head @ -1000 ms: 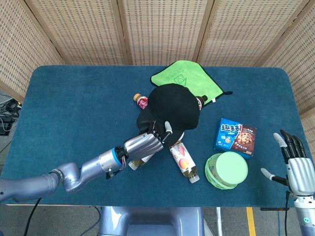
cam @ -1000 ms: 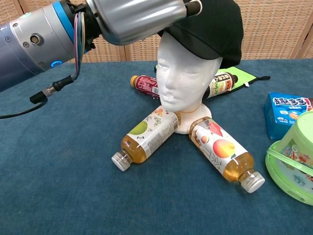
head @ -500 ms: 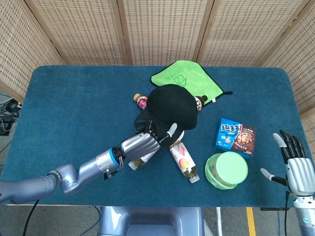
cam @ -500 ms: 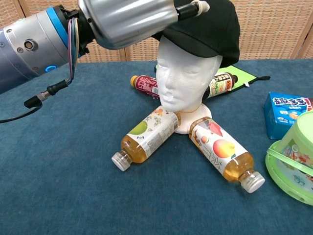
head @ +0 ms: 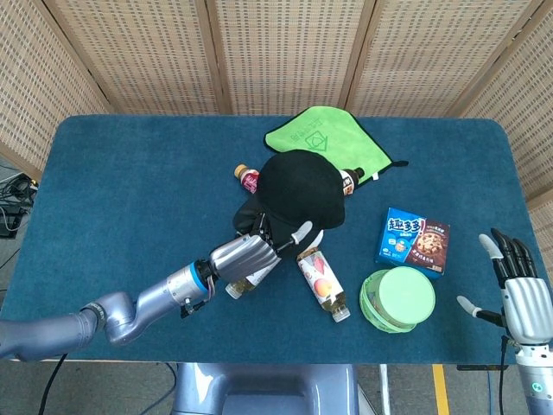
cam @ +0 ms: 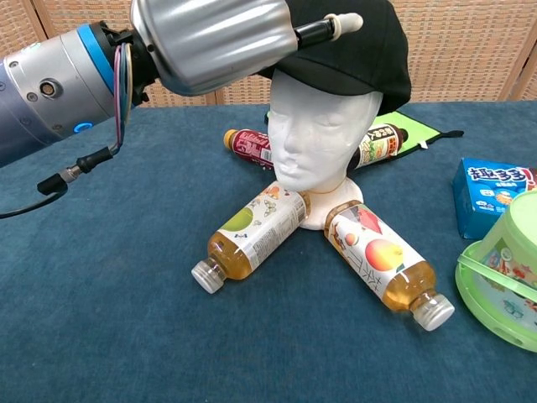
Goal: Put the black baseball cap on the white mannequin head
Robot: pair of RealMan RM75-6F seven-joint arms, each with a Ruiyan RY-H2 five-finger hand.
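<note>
- Two robot hands in view: left robot hand (head: 246,257) at the brim of the black baseball cap (head: 298,188), fingers on the brim edge — grasping it.
- Black baseball cap seated on top of the white mannequin head (cam: 320,130), face uncovered below the brim in the chest view.
- Right robot hand (head: 521,294) well apart at the counter (head: 130,190) corner, fingers spread, released, holding nothing.
- Two juice bottles lying against the mannequin base: one (cam: 252,233) toward the left arm, one (cam: 382,262) toward the right.
- Green cloth (head: 327,138) behind the head; blue snack box (head: 414,239) beside a green lidded container (head: 397,298).
</note>
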